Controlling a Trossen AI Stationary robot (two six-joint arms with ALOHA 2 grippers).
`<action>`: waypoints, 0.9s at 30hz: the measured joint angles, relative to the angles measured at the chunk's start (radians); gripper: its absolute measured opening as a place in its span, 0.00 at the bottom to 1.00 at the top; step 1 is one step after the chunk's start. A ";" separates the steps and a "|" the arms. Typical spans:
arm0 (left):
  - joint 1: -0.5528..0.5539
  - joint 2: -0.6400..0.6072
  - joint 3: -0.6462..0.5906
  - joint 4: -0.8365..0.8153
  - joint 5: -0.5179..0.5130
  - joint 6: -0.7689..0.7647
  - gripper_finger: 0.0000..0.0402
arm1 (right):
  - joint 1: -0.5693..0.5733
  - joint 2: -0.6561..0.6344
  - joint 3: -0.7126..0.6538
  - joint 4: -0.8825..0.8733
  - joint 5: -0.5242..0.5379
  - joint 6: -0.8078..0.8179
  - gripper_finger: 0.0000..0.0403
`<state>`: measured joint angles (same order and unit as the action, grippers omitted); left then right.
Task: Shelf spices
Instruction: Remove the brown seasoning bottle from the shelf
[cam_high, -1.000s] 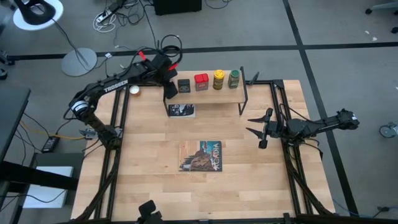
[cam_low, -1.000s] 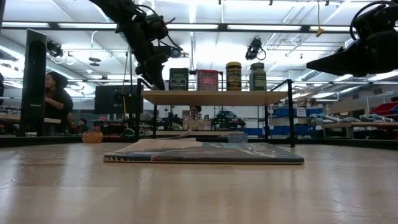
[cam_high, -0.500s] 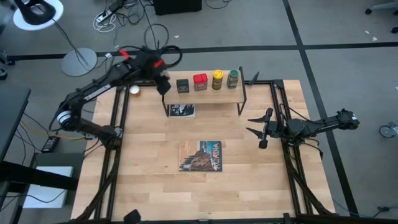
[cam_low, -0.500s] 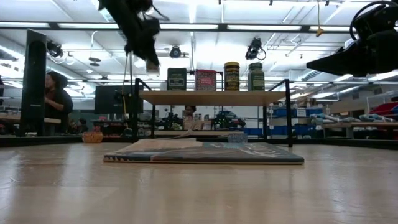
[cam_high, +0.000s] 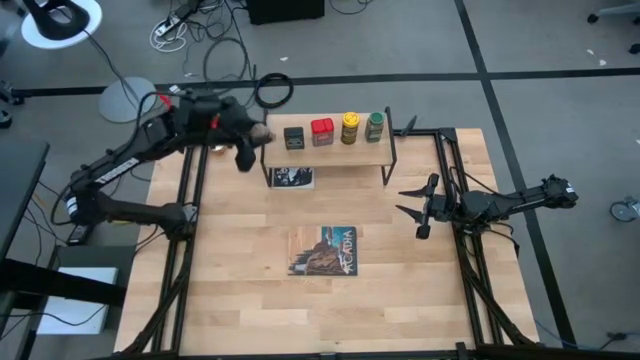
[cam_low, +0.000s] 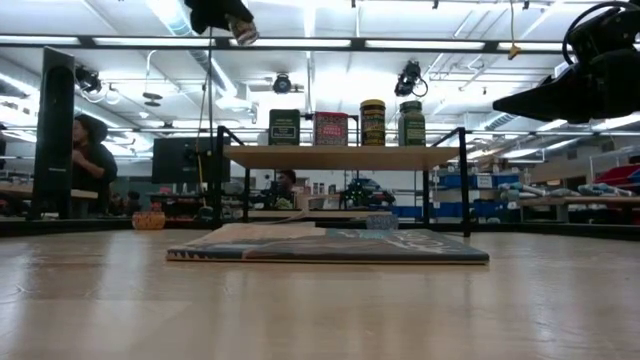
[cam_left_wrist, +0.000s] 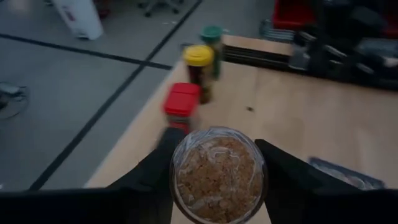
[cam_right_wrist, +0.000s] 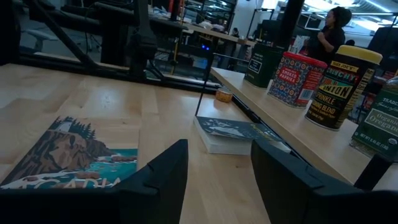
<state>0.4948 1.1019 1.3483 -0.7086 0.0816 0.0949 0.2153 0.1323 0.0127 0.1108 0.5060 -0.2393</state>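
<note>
My left gripper (cam_high: 252, 143) hangs off the shelf's left end, shut on the tiny clear jar (cam_left_wrist: 217, 174) of brown grains. In the low view the left gripper (cam_low: 228, 15) and the jar (cam_low: 246, 33) are well above the shelf (cam_low: 340, 157). On the shelf board (cam_high: 330, 152) stand the black tin (cam_high: 294, 138), red tin (cam_high: 322, 131), yellow-capped jar (cam_high: 351, 127) and green-capped jar (cam_high: 375, 126), in a row on their bases. My right gripper (cam_high: 412, 208) waits open over the table's right side. My left gripper pinches the clear jar between its two fingers (cam_left_wrist: 158, 168), one on each side of the round wall (cam_left_wrist: 180, 186). The wrist view looks onto the jar's end, so its length in the hold is hidden. The jar is lifted clear, above the height of the tins.
A picture-covered book (cam_high: 324, 250) lies flat mid-table, and a smaller book (cam_high: 292, 177) lies under the shelf's left part. Black frame rails (cam_high: 190, 200) run along both table sides. Bare tabletop (cam_high: 250, 290) spreads around the big book. A person (cam_low: 90, 150) stands in the room beyond.
My left gripper has risen steeply from the shelf's left end, carrying the clear jar with it. The four containers on the shelf have stayed in place.
</note>
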 joint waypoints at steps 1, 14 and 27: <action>-0.022 0.001 -0.001 -0.008 -0.001 -0.008 0.45 | 0.000 0.000 0.000 0.000 0.000 0.000 0.44; -0.339 0.110 -0.238 0.106 -0.120 -0.225 0.45 | 0.000 0.000 0.000 0.010 0.000 0.000 0.44; -0.460 0.355 -0.444 0.448 -0.227 -0.230 0.45 | 0.000 0.000 0.000 0.023 0.000 0.000 0.44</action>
<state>0.0346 1.4564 0.9042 -0.2604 -0.1455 -0.1354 0.2157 0.1326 0.0128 0.1333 0.5056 -0.2394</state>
